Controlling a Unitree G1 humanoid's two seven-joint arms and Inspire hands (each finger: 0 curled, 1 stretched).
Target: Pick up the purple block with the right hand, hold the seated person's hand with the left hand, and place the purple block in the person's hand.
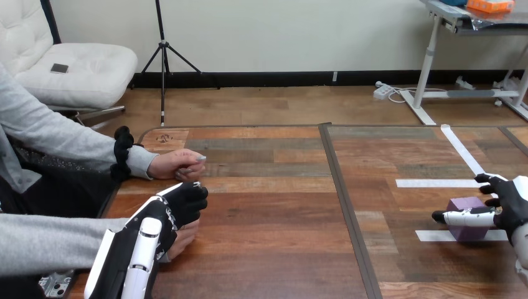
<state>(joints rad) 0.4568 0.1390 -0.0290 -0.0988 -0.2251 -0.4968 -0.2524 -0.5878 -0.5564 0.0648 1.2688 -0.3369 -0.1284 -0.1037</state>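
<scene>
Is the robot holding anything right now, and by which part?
Cannot be told. The right hand sits around the purple block; the left hand lies over the person's nearer hand. Neither grip shows clearly.

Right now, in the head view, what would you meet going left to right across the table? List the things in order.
left hand → table's dark seam → purple block → right hand. The person's far hand shares the left hand's span, so it is left out.

purple block (466, 204), brown plank-patterned table (268, 205), white tape strips (436, 183).
</scene>
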